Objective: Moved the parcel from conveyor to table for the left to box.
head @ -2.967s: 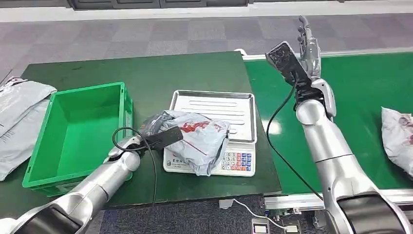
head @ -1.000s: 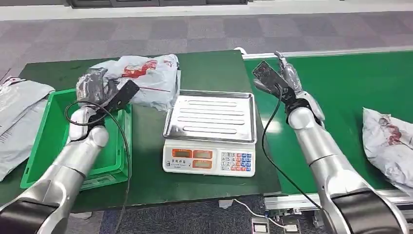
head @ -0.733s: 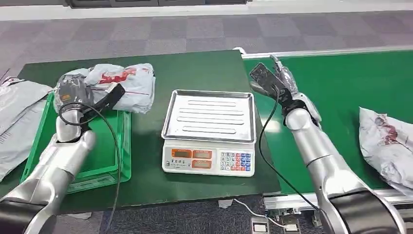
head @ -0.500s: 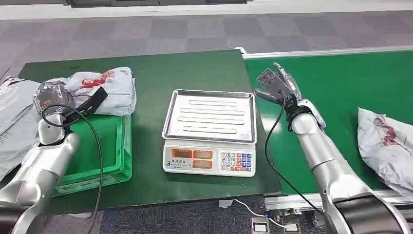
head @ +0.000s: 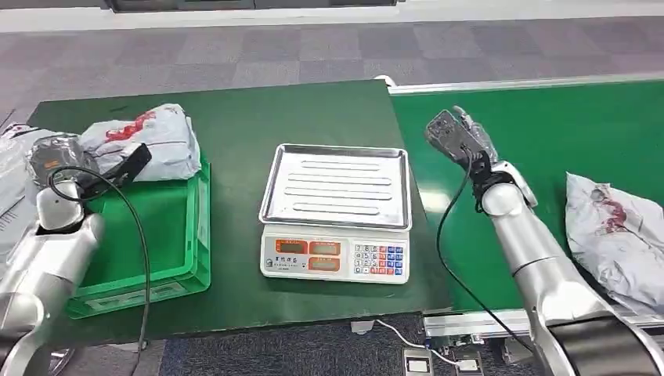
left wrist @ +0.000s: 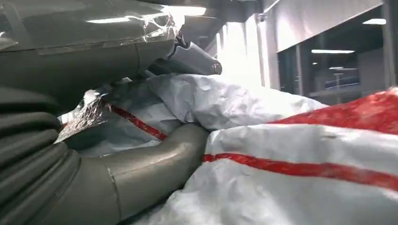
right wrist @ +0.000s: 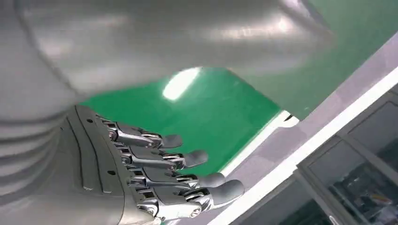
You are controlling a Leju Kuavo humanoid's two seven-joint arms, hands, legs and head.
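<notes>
The table is dark green & takes up the left side; the belt is brighter green & runs off to the right, touching the table's edge; a green box sits on the table's left part w/ its top open; a scale w/ a shiny metal tray stands in the middle of the table, near the box but apart from it; some grey bags lie at the far left, past the box.

The parcel is a crumpled white bag w/ red marks; it is held up over the far end of the box, its far part hanging past the box rim; the left hand grips it, & in the left wrist view the thick grey thumb presses into the white & red wrap; a 2nd parcel lies on the belt at the right edge, well apart from the right hand.

The right hand is up over the belt, near the table's edge; it holds nothing, & its fingers are stretched out & apart.
</notes>
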